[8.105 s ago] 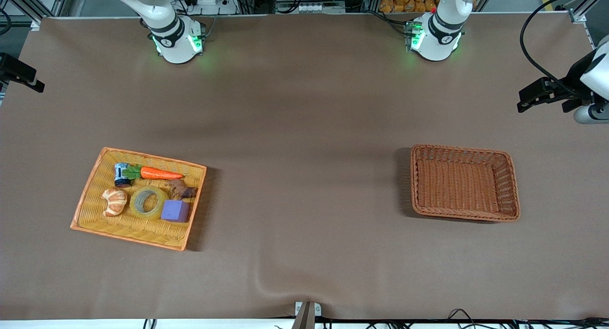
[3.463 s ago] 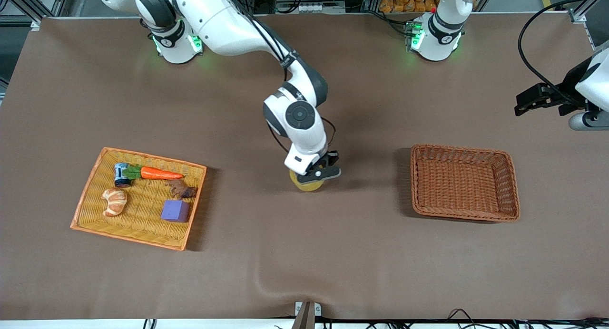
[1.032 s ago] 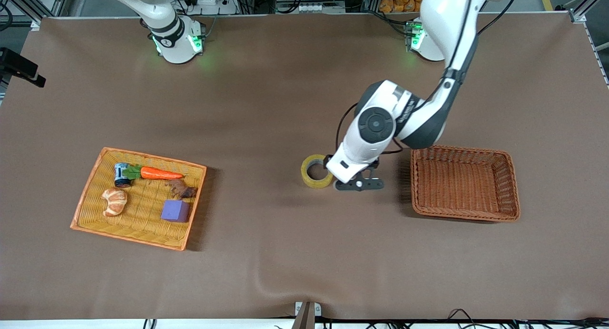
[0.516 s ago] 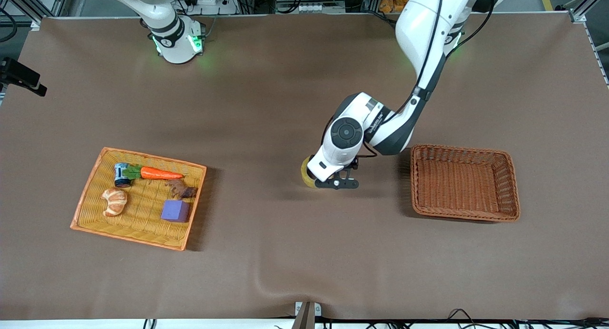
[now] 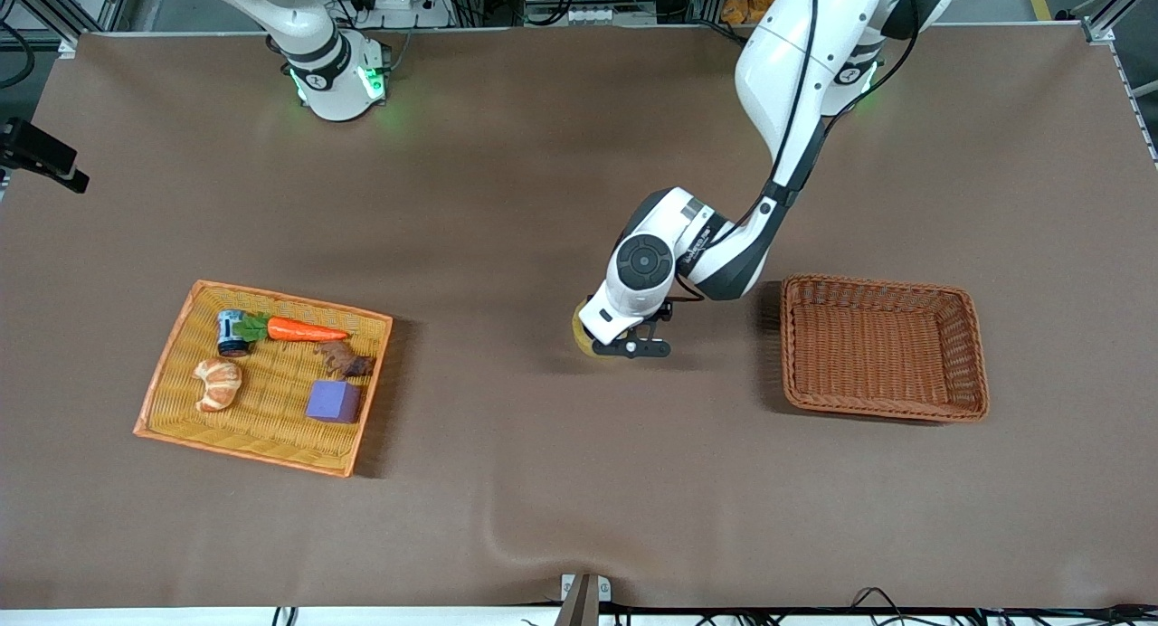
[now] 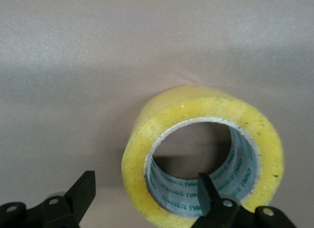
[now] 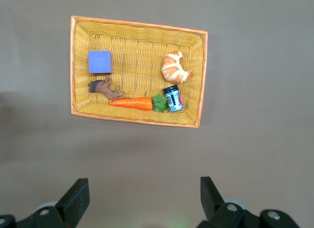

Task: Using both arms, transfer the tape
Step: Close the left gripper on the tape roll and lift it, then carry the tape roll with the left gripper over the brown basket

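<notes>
The tape (image 6: pixel 196 102) lies flat on the brown table, midway between the two baskets. In the front view only a yellow sliver of it (image 5: pixel 579 329) shows under the left arm's hand. My left gripper (image 5: pixel 631 346) is low over it and open. In the left wrist view (image 6: pixel 145 181) one finger (image 6: pixel 206 186) stands inside the grey-white core and the other finger (image 6: pixel 83 186) outside the roll's wall. My right gripper (image 7: pixel 142 196) is open and empty, high over the table, and its arm waits drawn back.
A yellow basket (image 5: pixel 172 373), also in the right wrist view (image 7: pixel 137 24), holds a carrot (image 5: pixel 303 329), a croissant (image 5: pixel 217 384), a purple cube (image 5: pixel 333 402), a small jar and a brown figure. An empty brown wicker basket (image 5: pixel 968 336) stands toward the left arm's end.
The left gripper has moved from beside the tape to over it and come down, open, astride its wall. The tape has not moved since the right arm left it.
</notes>
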